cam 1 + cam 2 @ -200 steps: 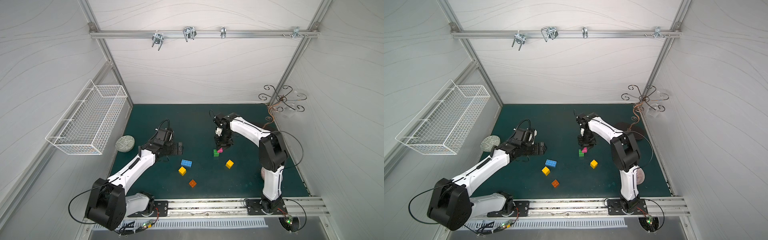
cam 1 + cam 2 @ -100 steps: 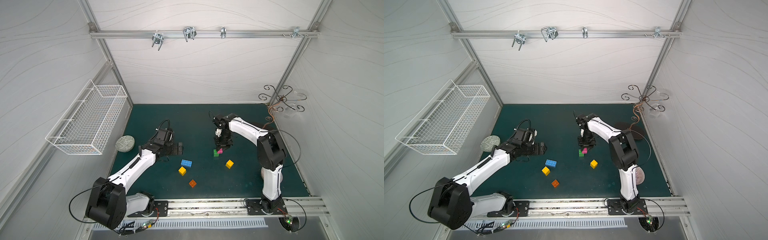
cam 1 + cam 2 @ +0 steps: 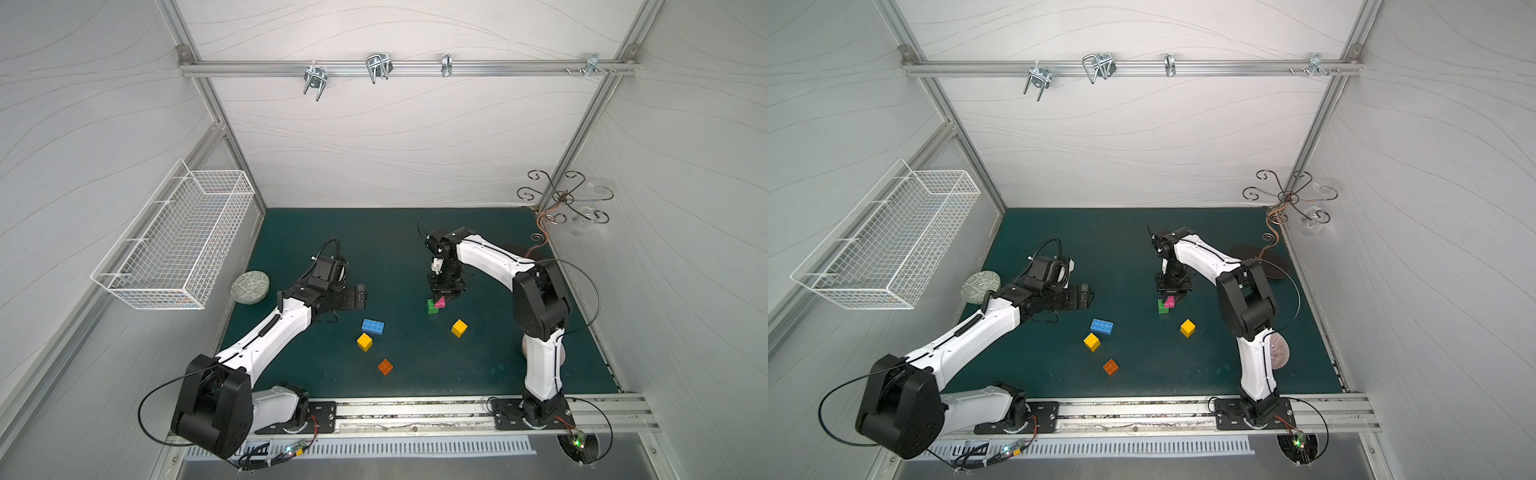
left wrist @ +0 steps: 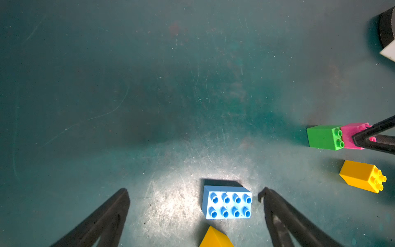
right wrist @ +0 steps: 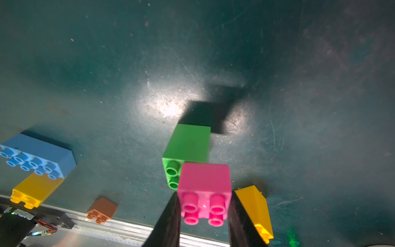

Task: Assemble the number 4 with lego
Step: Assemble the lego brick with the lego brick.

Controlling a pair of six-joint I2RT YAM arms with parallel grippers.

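My right gripper (image 5: 204, 195) (image 3: 443, 296) is shut on the pink brick (image 5: 204, 184), fingers (image 5: 168, 216) on its two sides. The pink brick (image 3: 441, 302) sits offset over the green brick (image 5: 188, 145) (image 3: 431, 307), leaving two green studs showing; I cannot tell whether they are pressed together. My left gripper (image 4: 194, 190) (image 3: 360, 296) hangs open and empty just above the mat, the blue brick (image 4: 226, 202) (image 3: 372, 326) lying between its fingertips' lines. Loose on the mat in both top views are two yellow bricks (image 3: 364, 342) (image 3: 459, 328) and an orange brick (image 3: 385, 366).
A white wire basket (image 3: 174, 245) hangs on the left wall. A patterned bowl (image 3: 249, 287) sits at the mat's left edge, another bowl (image 3: 1278, 353) behind the right arm's base. A curled metal stand (image 3: 561, 199) occupies the back right corner. A metal rail (image 3: 415, 409) borders the front.
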